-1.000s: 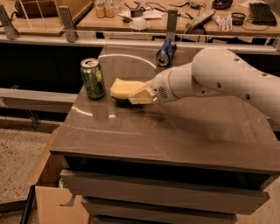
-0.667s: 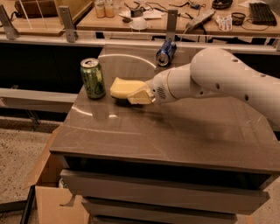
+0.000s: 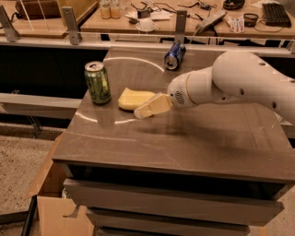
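Observation:
A yellow sponge (image 3: 131, 98) lies flat on the brown table (image 3: 184, 147), left of centre. My gripper (image 3: 150, 107), cream-coloured at the end of the white arm (image 3: 239, 78), reaches in from the right and sits low over the sponge's right edge, touching or just overlapping it. A green can (image 3: 97, 83) stands upright just left of the sponge. A blue can (image 3: 174, 55) lies on its side toward the back of the table, behind the gripper.
The table has drawers (image 3: 170, 203) below its front edge. A cardboard box (image 3: 50, 203) stands open on the floor at the front left. Behind a rail, a wooden bench (image 3: 152, 18) carries bottles, cables and a keyboard (image 3: 275, 14).
The gripper has shifted only slightly at the sponge's right edge. Both cans have stayed where they were.

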